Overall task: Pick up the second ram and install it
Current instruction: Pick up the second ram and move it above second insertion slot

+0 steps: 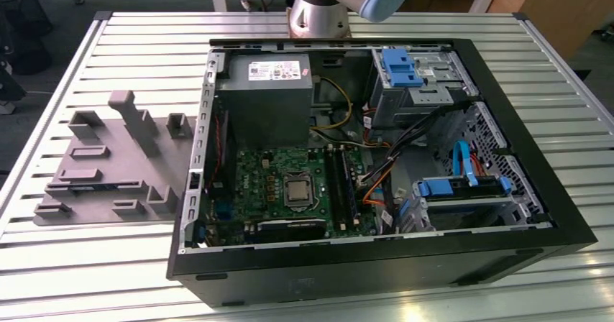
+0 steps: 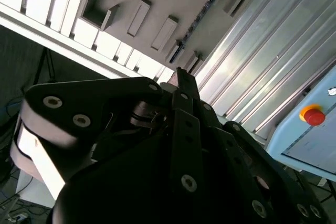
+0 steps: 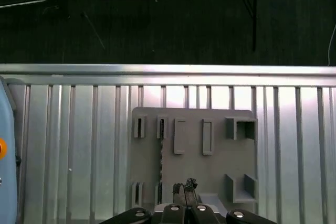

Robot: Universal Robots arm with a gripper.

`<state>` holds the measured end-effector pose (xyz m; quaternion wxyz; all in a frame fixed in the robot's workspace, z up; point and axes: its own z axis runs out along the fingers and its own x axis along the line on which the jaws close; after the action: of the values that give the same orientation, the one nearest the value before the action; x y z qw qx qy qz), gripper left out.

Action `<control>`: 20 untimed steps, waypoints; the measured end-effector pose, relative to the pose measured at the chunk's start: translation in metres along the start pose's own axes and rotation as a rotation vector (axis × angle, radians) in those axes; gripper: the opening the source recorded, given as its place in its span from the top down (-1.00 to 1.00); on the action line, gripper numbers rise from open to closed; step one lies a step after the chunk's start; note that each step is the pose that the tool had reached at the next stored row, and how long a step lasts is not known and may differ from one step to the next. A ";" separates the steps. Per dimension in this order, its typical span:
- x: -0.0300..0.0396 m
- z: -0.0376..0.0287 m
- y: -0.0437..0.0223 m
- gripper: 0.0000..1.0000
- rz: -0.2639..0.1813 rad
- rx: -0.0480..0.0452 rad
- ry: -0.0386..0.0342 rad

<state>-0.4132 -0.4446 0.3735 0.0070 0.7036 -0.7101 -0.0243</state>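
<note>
The step in hand is judged to be the pick. The gripper (image 3: pixel 185 186) hangs high above the grey holder (image 3: pixel 220 150), over the holder's edge. Its jaws look drawn together with nothing between them. In both wrist views the ram (image 3: pixel 161 153) stands on edge in the holder as a thin dark strip between the short moulded pockets. In the exterior view it shows as a bluish line (image 1: pixel 96 187) on the side of the holder nearest the camera.

To do this well, the jaws should come down square to the ram's two flat faces and grip near the middle of its length. Off-centre, the stick would likely tip as it leaves its groove. A straight lift out of the holder should keep the board from catching on the groove walls. The pockets on either side leave little room, so the line-up probably matters more than speed.

The holder lies flat on a ribbed metal counter (image 1: pixel 115 264) that shines under the lights. The case sits open just beside the holder, on the exterior view's right of it. Past the holder the counter ends and a dark floor begins. A red button (image 2: pixel 313 115) sits on a pale blue box well apart from the holder.
</note>
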 end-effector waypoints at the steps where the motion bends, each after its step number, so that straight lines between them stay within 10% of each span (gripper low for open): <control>1: 0.0000 0.0001 0.0001 0.79 -0.001 0.0001 0.0001; 9: 0.0003 0.0026 0.0000 0.66 -0.001 0.0015 0.0000; 20: 0.0029 0.0221 -0.0009 0.37 0.040 0.0042 -0.0018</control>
<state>-0.4133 -0.4470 0.3514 0.0054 0.6892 -0.7242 -0.0233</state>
